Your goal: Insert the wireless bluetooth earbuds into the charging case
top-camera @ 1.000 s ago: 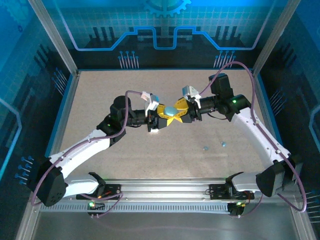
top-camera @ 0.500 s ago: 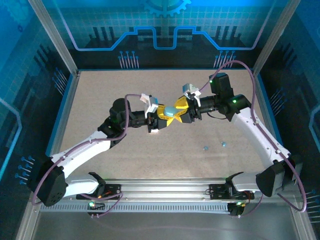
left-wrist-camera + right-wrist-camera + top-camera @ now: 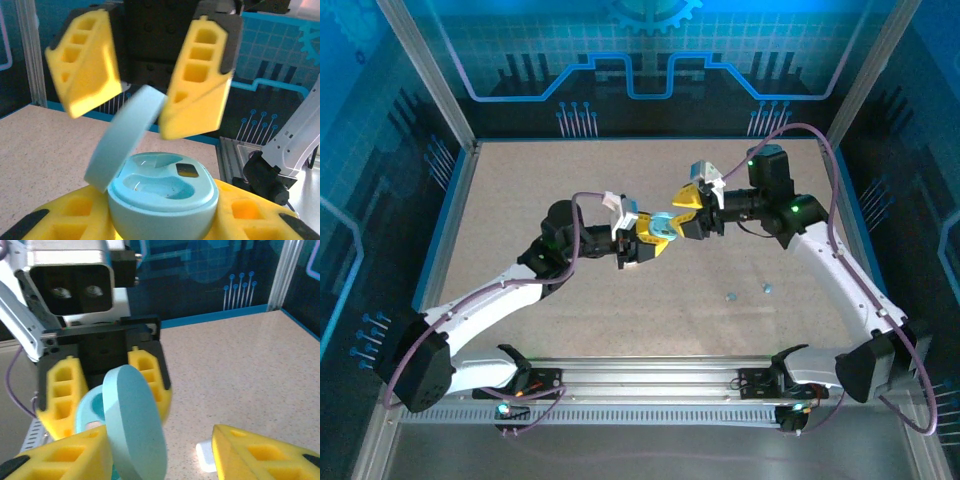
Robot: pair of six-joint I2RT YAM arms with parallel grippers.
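Midway above the speckled worktop (image 3: 650, 320), the two arms meet tip to tip, well off the surface. The left hand (image 3: 652, 240) is clenched on the charging case (image 3: 162, 205), a light teal pebble-shaped shell, its yellow fingers pressing the rounded base from both sides. The case sits upright in that grip with its lid (image 3: 125, 137) swung up and tilted back, so the moulded wells in the top of the base face upward in the left wrist view. The right hand (image 3: 680, 212) faces the left one from the opposite side and is released, its two yellow fingers standing apart with the raised edge of the lid between them. In the left wrist view one finger stands off from the lid, while the other lies right against its rim; whether it actually touches cannot be told. From the right wrist view the lid appears as a pale teal disc just beyond the right hand's own fingertips, with the left hand's fingers behind it. Two of the wireless bluetooth earbuds (image 3: 730, 296), tiny light teal beads, lie on the worktop near each other, in front of the right arm and well apart from the case. A small white object (image 3: 206, 456) rests on the worktop below the hands, too blurred to identify.
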